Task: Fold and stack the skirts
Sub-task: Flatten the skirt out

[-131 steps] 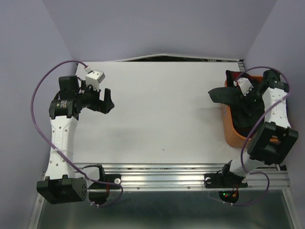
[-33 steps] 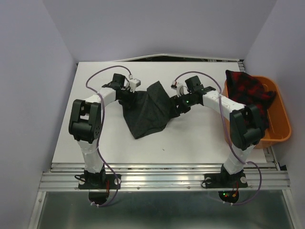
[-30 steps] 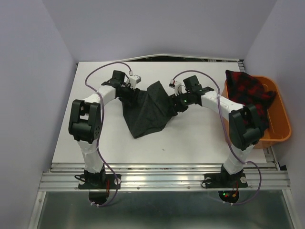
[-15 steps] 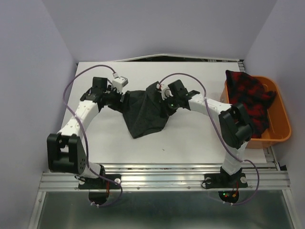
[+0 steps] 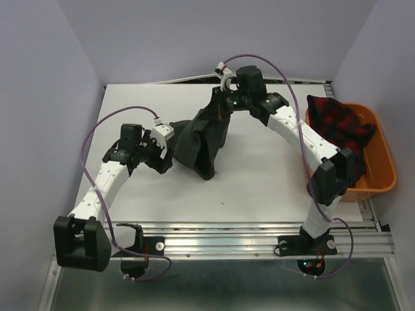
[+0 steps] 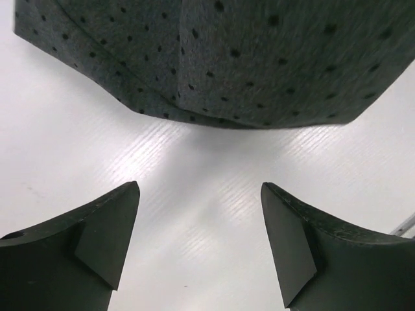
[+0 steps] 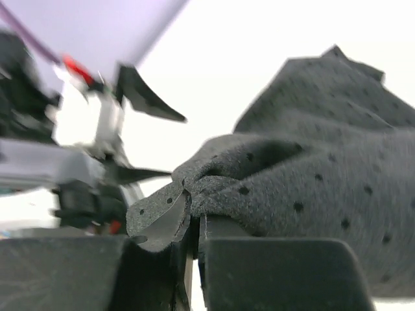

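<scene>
The dark grey dotted skirt (image 5: 202, 136) hangs from my right gripper (image 5: 224, 105), which is shut on its top edge and holds it up above the back of the table; its lower part rests bunched on the table. In the right wrist view the jaws pinch a fold of the dotted skirt (image 7: 292, 188) at my right gripper (image 7: 194, 223). My left gripper (image 5: 165, 155) stands open just left of the cloth, touching nothing. From the left wrist, the skirt's hem (image 6: 227, 65) lies ahead of my open left gripper (image 6: 200, 214). The red-and-black plaid skirt (image 5: 338, 126) lies in the orange basket.
The orange basket (image 5: 382, 175) stands at the table's right edge. The white table (image 5: 259, 181) has a back edge near the purple wall. My right arm stretches across the table's right half, and purple cables loop above both arms.
My right gripper has closed on the grey skirt and lifted it up and toward the back. My left gripper stayed open and moved lower.
</scene>
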`<state>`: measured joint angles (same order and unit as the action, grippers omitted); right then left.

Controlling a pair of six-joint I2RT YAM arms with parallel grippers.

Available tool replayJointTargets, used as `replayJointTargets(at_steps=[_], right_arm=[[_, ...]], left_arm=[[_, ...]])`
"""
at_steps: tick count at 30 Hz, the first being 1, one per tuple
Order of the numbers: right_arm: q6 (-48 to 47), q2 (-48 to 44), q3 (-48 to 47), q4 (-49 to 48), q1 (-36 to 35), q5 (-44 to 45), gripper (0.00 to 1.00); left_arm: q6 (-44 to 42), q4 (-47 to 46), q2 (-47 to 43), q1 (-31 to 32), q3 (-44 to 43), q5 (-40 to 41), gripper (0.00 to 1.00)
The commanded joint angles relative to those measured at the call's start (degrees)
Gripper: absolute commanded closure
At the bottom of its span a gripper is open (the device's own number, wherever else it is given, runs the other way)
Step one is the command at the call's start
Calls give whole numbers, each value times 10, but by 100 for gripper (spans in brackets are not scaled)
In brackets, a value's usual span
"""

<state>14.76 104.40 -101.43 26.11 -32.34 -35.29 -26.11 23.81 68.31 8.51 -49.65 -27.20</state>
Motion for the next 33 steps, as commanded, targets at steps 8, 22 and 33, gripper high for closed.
replayJointTargets(at_steps=[8, 22, 33], right_arm=[[265, -3, -91, -168, 76, -98, 99], [417, 1, -42, -338, 82, 2, 99], [489, 11, -75, -374, 69, 175, 99]], left_arm=[[-104, -153, -180, 19, 118, -73, 1], [87, -462, -134, 181, 221, 100, 1], [231, -517, -111, 370, 216, 356, 1]])
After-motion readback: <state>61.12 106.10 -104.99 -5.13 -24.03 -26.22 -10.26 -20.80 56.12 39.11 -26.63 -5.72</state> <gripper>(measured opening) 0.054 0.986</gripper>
